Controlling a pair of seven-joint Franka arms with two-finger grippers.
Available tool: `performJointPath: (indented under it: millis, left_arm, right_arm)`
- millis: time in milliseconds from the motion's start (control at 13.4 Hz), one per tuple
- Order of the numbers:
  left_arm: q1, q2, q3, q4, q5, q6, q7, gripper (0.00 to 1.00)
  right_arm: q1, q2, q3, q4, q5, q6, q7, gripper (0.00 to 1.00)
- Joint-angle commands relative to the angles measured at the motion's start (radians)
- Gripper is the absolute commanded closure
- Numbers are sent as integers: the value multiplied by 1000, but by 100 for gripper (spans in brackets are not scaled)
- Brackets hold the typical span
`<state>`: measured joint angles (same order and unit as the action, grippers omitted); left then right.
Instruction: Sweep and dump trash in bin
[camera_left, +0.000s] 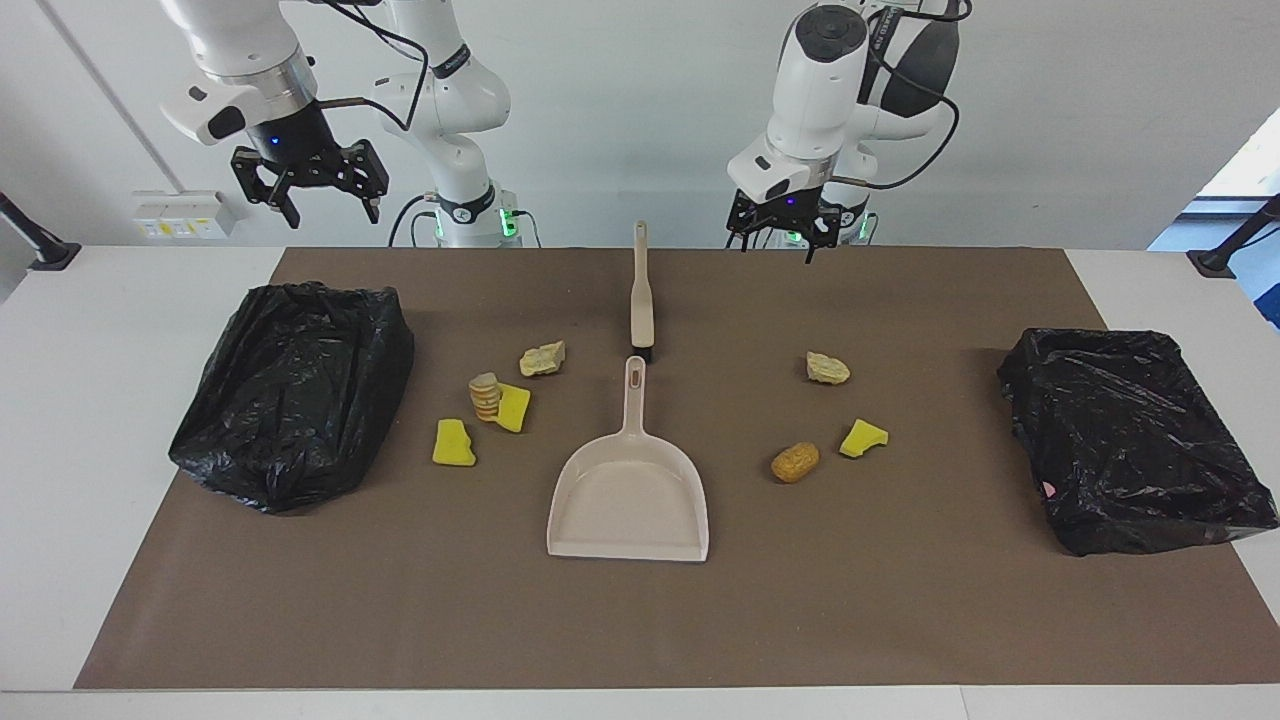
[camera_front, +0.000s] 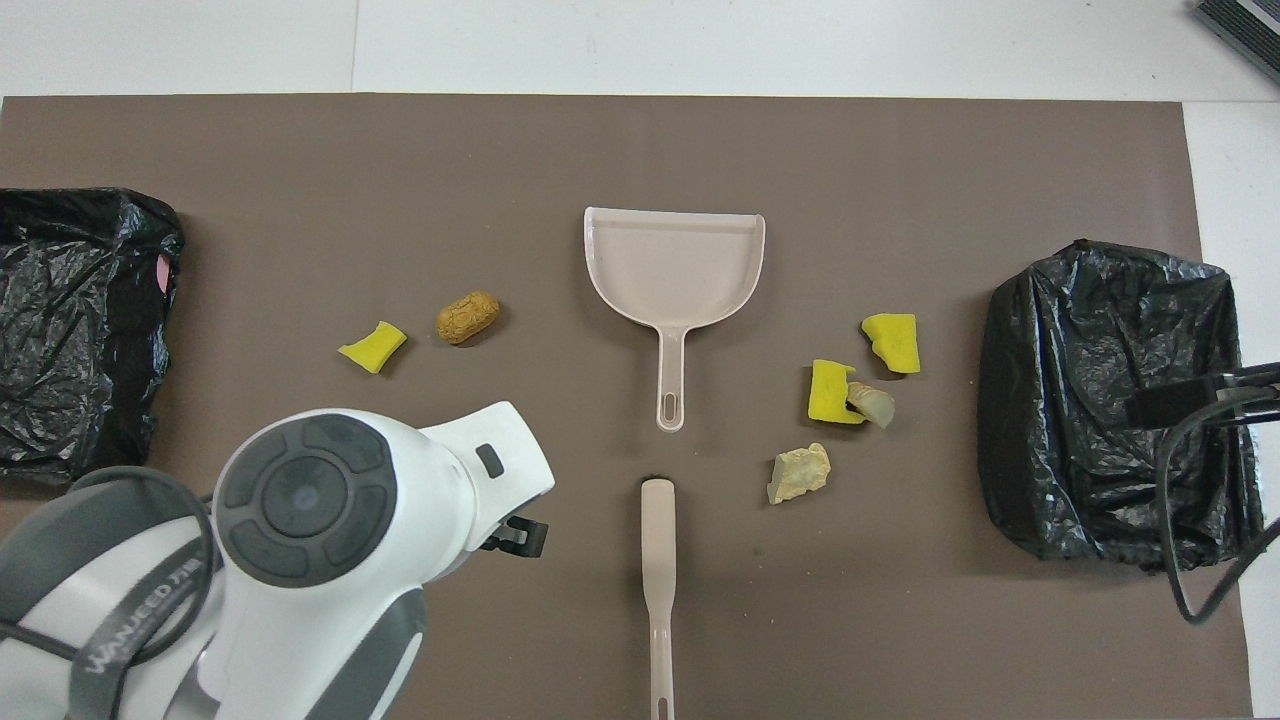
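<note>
Seven trash scraps lie on the brown mat (camera_left: 900, 600). Toward the right arm's end are a yellow sponge chunk (camera_left: 455, 443), a tan lump (camera_left: 485, 395) touching another yellow chunk (camera_left: 514, 408), and a beige lump (camera_left: 543, 358). Toward the left arm's end are a beige lump (camera_left: 828, 368), an orange-brown lump (camera_left: 795, 462) and a yellow chunk (camera_left: 863, 438). The beige dustpan (camera_left: 630, 500) lies mid-mat with the brush (camera_left: 641, 300) just nearer the robots. My right gripper (camera_left: 310, 195) hangs open and empty, high by the bin (camera_left: 295, 390). My left gripper (camera_left: 785, 235) is open and empty, above the mat.
A second black-bagged bin (camera_left: 1135, 440) stands at the left arm's end. In the overhead view the left arm's wrist (camera_front: 300, 500) covers the beige lump near it. The dustpan's handle (camera_front: 670, 385) points at the brush's head (camera_front: 658, 510).
</note>
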<state>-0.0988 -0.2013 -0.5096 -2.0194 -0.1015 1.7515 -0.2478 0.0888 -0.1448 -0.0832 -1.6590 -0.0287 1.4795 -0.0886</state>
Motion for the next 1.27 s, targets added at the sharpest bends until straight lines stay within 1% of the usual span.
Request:
performJointPath:
  millis: [0, 224, 523, 598, 747, 896, 971, 1121, 1195]
  left_arm:
    - [4, -40, -64, -87, -17, 87, -79, 0]
    - [4, -24, -142, -119, -43, 150, -155, 0]
    - [2, 2, -283, -211, -44, 310, -318, 0]
    - [4, 3, -314, -217, -46, 327, -353, 0]
    - [2, 45, -360, -217, -46, 358, -395, 0]
    - [2, 98, -410, -234, -46, 429, -458, 0]
    - [2, 102, -424, -251, -46, 465, -485, 0]
    - [2, 109, -444, -257, -46, 485, -513, 0]
    - [2, 132, -467, -257, -46, 487, -516, 0]
  right_arm:
    - [-11, -19, 2, -19, 12, -4, -26, 0]
    - [-11, -19, 2, -19, 12, -4, -26, 0]
    - [-11, -19, 2, -19, 12, -5, -26, 0]
    - [-11, -19, 2, -19, 12, -5, -28, 0]
    - [-11, -19, 2, -19, 12, -5, -28, 0]
    - [-11, -19, 2, -19, 12, -4, -26, 0]
    - [-11, -19, 2, -19, 12, -4, -28, 0]
    - [-11, -21, 2, -21, 12, -5, -28, 0]
    - [-12, -24, 2, -27, 12, -5, -28, 0]
